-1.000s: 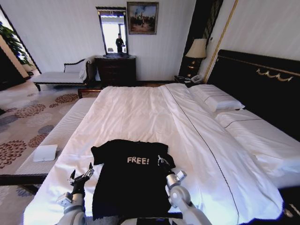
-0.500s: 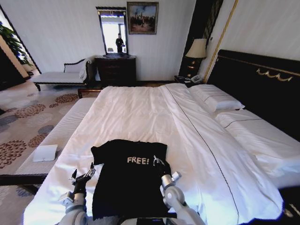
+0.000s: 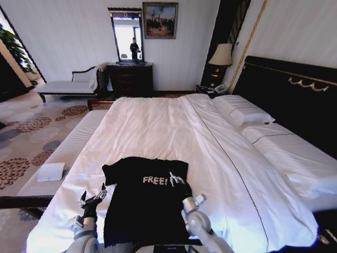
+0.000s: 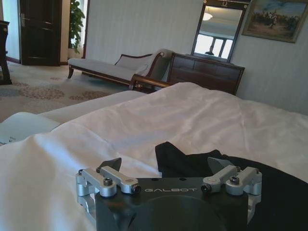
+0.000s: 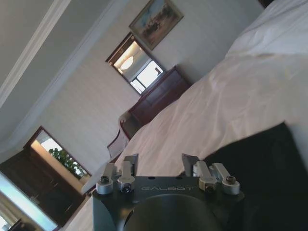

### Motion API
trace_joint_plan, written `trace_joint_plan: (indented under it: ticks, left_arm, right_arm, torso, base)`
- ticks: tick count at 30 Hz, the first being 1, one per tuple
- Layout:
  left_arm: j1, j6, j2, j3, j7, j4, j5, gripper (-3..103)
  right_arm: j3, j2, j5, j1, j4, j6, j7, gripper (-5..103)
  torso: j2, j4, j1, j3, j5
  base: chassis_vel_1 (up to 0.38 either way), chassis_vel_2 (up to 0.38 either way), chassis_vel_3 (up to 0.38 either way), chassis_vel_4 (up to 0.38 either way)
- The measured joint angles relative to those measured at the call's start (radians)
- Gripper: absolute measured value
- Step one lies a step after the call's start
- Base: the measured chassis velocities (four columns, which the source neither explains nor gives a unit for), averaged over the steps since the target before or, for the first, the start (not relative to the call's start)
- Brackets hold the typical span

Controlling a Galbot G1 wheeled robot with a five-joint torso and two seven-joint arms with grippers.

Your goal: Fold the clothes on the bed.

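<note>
Lying flat in the lower centre of the head view: black T-shirt (image 3: 145,197), on the near end of the white bed (image 3: 158,126). Probably handling as soft, light, limp cotton, best pinched at a sleeve or hem edge. Hovering over its upper-right part by the lettering: right gripper (image 3: 176,178), fingers spread, seemingly gripping nothing. Waiting just beside its upper-left edge: left gripper (image 3: 92,199), open and empty.
</note>
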Motion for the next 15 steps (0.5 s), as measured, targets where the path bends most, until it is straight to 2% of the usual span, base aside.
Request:
trace_joint_plan:
  ticks: [1, 3, 4, 5, 6, 7, 9, 10, 11, 13, 15]
  left_arm:
    - [-0.005, 0.006, 0.002, 0.000, 0.000, 0.001, -0.005, 100]
    - [-0.020, 0.030, 0.008, -0.003, -0.001, 0.001, -0.032, 100]
    - [-0.047, 0.089, 0.022, -0.009, -0.015, -0.005, -0.121, 100]
    - [-0.047, 0.089, 0.022, -0.009, -0.015, -0.005, -0.121, 100]
    - [-0.064, 0.120, 0.029, -0.014, -0.023, -0.009, -0.179, 100]
    - [-0.097, 0.164, 0.041, -0.023, -0.035, -0.011, -0.270, 100]
    - [-0.106, 0.174, 0.044, -0.025, -0.038, -0.011, -0.292, 100]
    - [-0.150, 0.214, 0.063, -0.038, -0.043, 0.002, -0.393, 100]
    - [-0.187, 0.240, 0.083, -0.043, -0.046, 0.029, -0.446, 100]
    - [-0.244, 0.271, 0.122, -0.041, -0.060, 0.089, -0.518, 100]
    - [-0.261, 0.277, 0.132, -0.039, -0.063, 0.109, -0.536, 100]
  right_arm:
    - [0.012, 0.000, 0.003, -0.002, 0.009, 0.001, 0.010, 54]
    - [0.039, 0.002, -0.005, -0.003, 0.029, 0.002, 0.060, 65]
    - [0.073, 0.003, -0.056, 0.000, 0.047, -0.013, 0.138, 71]
    - [0.073, 0.003, -0.056, 0.000, 0.047, -0.013, 0.138, 71]
    - [0.091, 0.003, -0.092, 0.001, 0.053, -0.020, 0.166, 76]
    - [0.114, 0.001, -0.150, 0.000, 0.062, -0.029, 0.199, 81]
    - [0.121, 0.000, -0.167, -0.001, 0.064, -0.031, 0.209, 81]
    - [0.147, -0.004, -0.210, -0.009, 0.077, -0.039, 0.237, 86]
    - [0.162, -0.006, -0.219, -0.018, 0.087, -0.047, 0.252, 91]
    - [0.184, -0.001, -0.220, -0.037, 0.101, -0.054, 0.274, 99]
    - [0.189, 0.003, -0.221, -0.042, 0.103, -0.054, 0.277, 100]
  torso:
    - [0.000, 0.0000, 0.000, 0.000, 0.0000]
    - [0.000, 0.0001, 0.000, 0.000, -0.0002]
    - [0.000, 0.0001, 0.000, 0.000, -0.0002]
    - [0.000, 0.0001, 0.000, 0.000, -0.0002]
    - [0.000, 0.0002, 0.000, 0.000, -0.0002]
    - [0.000, 0.0002, 0.000, 0.000, -0.0003]
    - [0.000, 0.0000, 0.000, 0.000, -0.0002]
    - [0.000, -0.0001, 0.000, 0.000, -0.0001]
    - [0.000, -0.0001, 0.000, 0.000, -0.0001]
    - [0.000, -0.0002, 0.000, 0.000, -0.0003]
    - [0.000, -0.0002, 0.000, 0.000, -0.0003]
  base:
    - [0.000, 0.000, 0.000, 0.000]
    - [0.000, 0.000, 0.000, 0.000]
    - [0.000, 0.000, 0.000, 0.000]
    - [0.000, 0.000, 0.000, 0.000]
    - [0.000, 0.000, 0.000, 0.000]
    - [0.000, 0.000, 0.000, 0.000]
    - [0.000, 0.000, 0.000, 0.000]
    - [0.000, 0.000, 0.000, 0.000]
    - [0.000, 0.000, 0.000, 0.000]
    - [0.000, 0.000, 0.000, 0.000]
    - [0.000, 0.000, 0.000, 0.000]
